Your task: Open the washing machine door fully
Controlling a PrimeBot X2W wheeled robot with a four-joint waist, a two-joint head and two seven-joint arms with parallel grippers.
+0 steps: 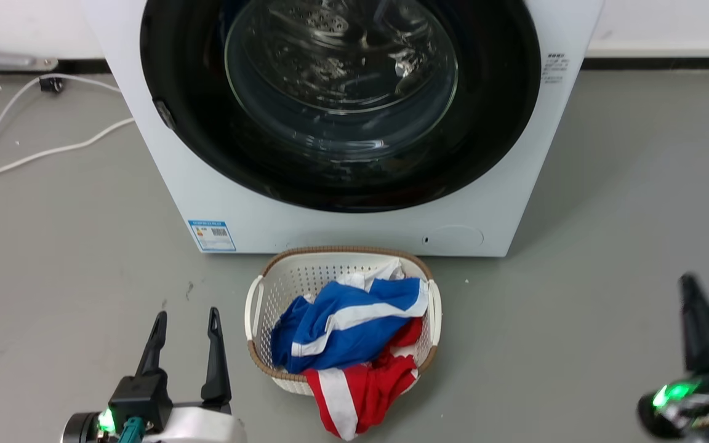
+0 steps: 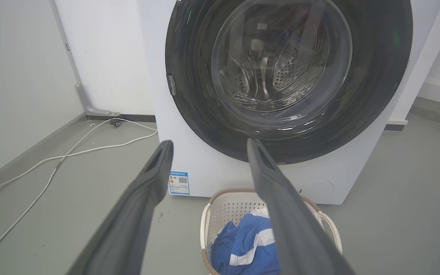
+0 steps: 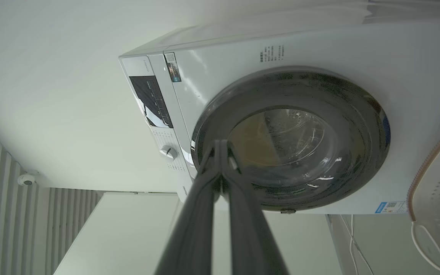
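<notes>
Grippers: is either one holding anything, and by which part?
Nothing is held. The left gripper is open beside the laundry basket; the right gripper is shut on air, short of the washing machine door.

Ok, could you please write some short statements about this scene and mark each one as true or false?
1. The washing machine door is shut flat against the washing machine. True.
2. The left pincer is shut. False: its fingers stand apart and hold nothing.
3. The laundry basket stands on the floor in front of the machine. True.
4. The basket holds only white towels. False: it holds blue and red cloth with white stripes.
5. The right pincer grips the edge of the door. False: its fingers are closed together on nothing, away from the machine.
</notes>
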